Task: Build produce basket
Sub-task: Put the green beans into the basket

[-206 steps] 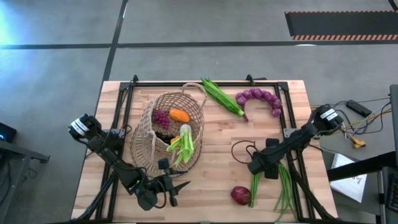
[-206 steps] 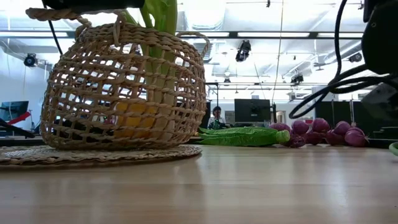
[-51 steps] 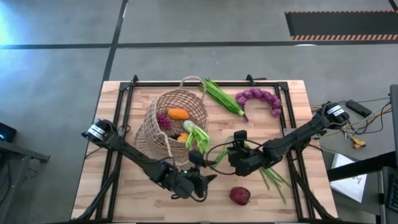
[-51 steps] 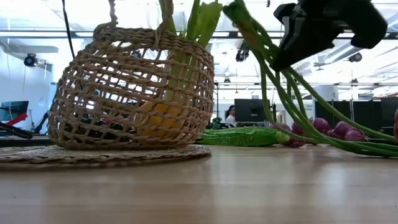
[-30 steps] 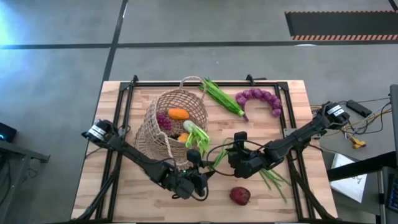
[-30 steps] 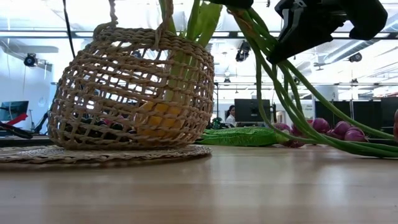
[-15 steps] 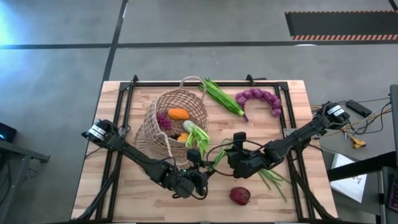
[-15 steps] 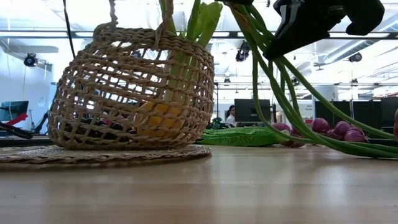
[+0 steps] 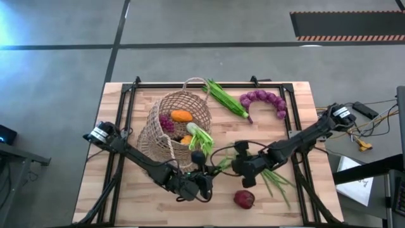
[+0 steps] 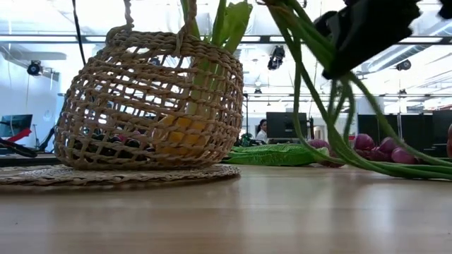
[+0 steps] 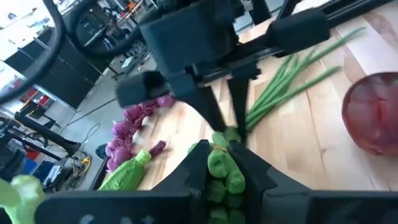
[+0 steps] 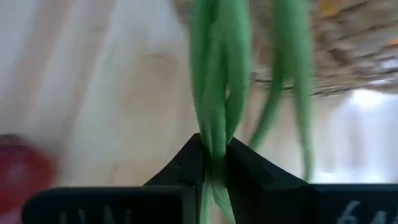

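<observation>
Overhead it's a tangle by the basket (image 9: 174,123), but wrist cams show left gripper (image 11: 219,163) and right gripper (image 12: 214,155) both clamped on the beans (image 11: 283,84).

Grey concrete floor (image 9: 190,25) surrounds the wooden worktop (image 9: 304,126); a striped hazard mat (image 9: 347,25) lies upper right. Ceiling lights (image 10: 275,58) hang overhead.

A pale wooden table (image 9: 158,202) with a black frame along its edges carries it all. The basket (image 9: 166,136) rests left of centre, around nine o'clock. At twelve lie green pods (image 9: 226,97) — the purple onion string (image 9: 264,101) curls at one. A red onion (image 9: 244,199) sits near five o'clock.
</observation>
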